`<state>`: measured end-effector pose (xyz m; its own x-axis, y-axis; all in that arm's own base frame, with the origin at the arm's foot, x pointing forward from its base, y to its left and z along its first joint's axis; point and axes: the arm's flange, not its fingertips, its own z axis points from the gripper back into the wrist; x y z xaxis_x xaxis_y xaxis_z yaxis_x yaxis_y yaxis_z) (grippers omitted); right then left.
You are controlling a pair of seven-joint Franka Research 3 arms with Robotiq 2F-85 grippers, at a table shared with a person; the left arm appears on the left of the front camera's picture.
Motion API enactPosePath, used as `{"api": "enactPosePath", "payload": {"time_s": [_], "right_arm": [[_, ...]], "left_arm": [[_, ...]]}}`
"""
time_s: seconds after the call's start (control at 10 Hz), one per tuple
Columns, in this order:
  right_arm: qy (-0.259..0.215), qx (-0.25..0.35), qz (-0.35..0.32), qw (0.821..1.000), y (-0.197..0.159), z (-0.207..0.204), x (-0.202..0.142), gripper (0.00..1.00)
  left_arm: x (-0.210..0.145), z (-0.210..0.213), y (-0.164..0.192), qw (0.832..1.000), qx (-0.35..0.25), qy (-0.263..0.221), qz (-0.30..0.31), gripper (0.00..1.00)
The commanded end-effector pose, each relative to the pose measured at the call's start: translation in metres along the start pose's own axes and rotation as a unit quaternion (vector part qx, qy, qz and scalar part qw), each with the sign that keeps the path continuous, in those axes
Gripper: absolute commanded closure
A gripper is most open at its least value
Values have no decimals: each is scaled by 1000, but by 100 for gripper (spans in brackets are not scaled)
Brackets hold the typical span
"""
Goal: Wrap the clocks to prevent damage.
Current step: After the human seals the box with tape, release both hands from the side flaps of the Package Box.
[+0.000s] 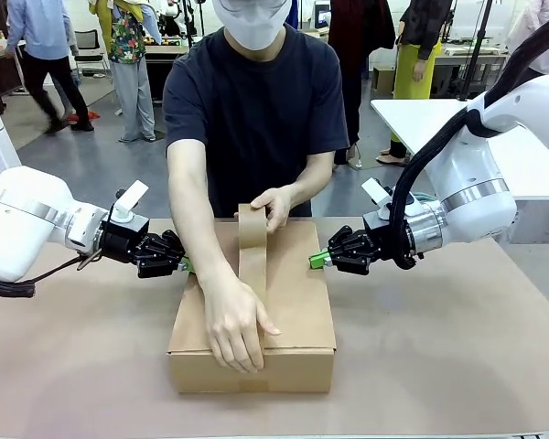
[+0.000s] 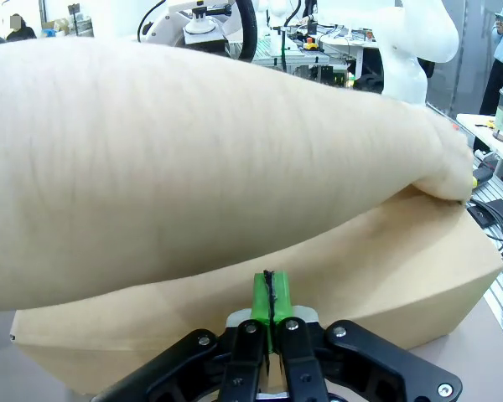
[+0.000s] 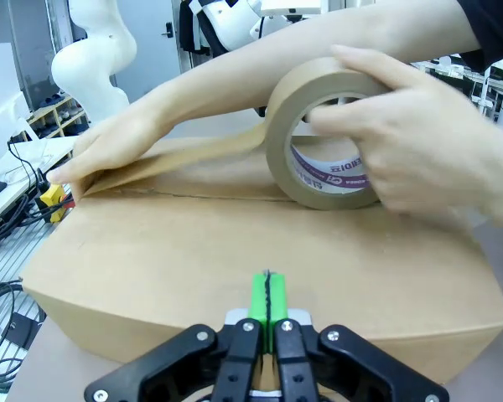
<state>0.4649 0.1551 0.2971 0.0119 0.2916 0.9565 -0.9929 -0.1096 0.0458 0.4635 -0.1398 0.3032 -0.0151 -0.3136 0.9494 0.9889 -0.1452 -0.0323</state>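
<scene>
My left pincer [image 1: 181,265] rests on the lid at one side edge of the closed brown cardboard carton [image 1: 297,302], and my right pincer [image 1: 317,260] at the opposite edge. On each, the two green pads are brought flat together with nothing between them, so I grip nothing; I use the pinched tips as blunt stops. I judge the reason to be bracing: with the box pinned from both sides, it should not slide or twist while the person across from me pulls tape along its top.

Just beyond my right pads [image 3: 268,295] the carton's lid stretches away. On it the person's hand [image 3: 411,151] holds the brown tape roll [image 3: 318,138] upright on its edge, fingers through the core, so the strip can pay out along the seam. The person's other hand [image 1: 236,320] lies flat on the lid towards the end nearer my base, pressing the strip's laid end so it bonds and stays put.

Ahead of my left pads [image 2: 271,295] lies the same carton lid, and the person's forearm [image 2: 193,167] crosses right above it, very close to my fingers.

I cannot see the wrapped clocks; I take them to be inside the carton between my two pincers, though no picture confirms it. Sealing looks well under way.
</scene>
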Motion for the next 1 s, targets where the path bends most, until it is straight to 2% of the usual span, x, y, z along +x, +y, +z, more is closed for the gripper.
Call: {"api": "enactPosePath", "payload": {"time_s": [0.0,0.9], "right_arm": [[1,-11,-4,1000,3,-6,-3,99],[1,-11,-4,1000,3,-6,-3,99]], "left_arm": [[-2,-2,0,1000,5,1,2,100],[-2,-2,0,1000,5,1,2,100]]}}
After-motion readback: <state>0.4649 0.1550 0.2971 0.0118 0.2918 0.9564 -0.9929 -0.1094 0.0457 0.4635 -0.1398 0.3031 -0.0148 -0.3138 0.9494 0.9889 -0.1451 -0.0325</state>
